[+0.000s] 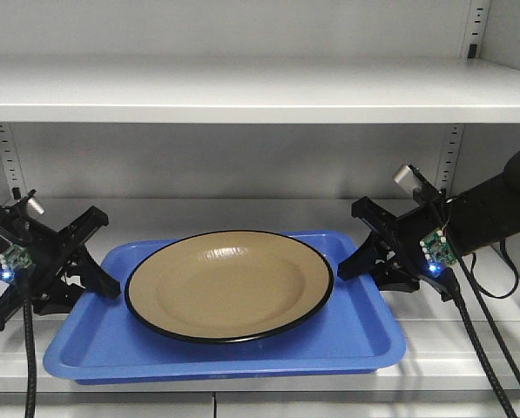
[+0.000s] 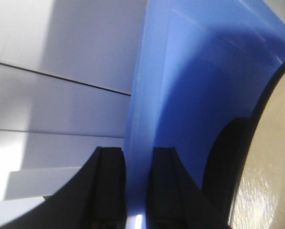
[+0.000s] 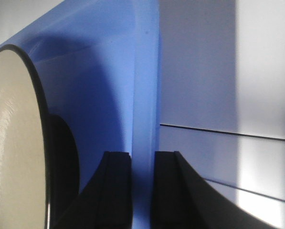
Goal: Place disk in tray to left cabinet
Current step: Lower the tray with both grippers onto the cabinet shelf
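The tan disk (image 1: 229, 283) with its black rim lies flat in the blue tray (image 1: 242, 348). The tray is level on or just above the lower shelf of the grey cabinet (image 1: 469, 344); I cannot tell whether it touches. My left gripper (image 1: 98, 283) is shut on the tray's left rim, and in the left wrist view its fingers (image 2: 109, 167) sit either side of the rim of the tray (image 2: 190, 86), beside the disk (image 2: 276, 157). My right gripper (image 1: 355, 252) is shut on the right rim. The right wrist view shows its fingers (image 3: 117, 171), the tray (image 3: 99, 71) and the disk (image 3: 13, 143).
An upper shelf (image 1: 242, 91) spans the cabinet above the tray. Slotted upright strips (image 1: 454, 161) run down the back wall. Black cables (image 1: 490, 348) hang from the right arm over the shelf's front edge.
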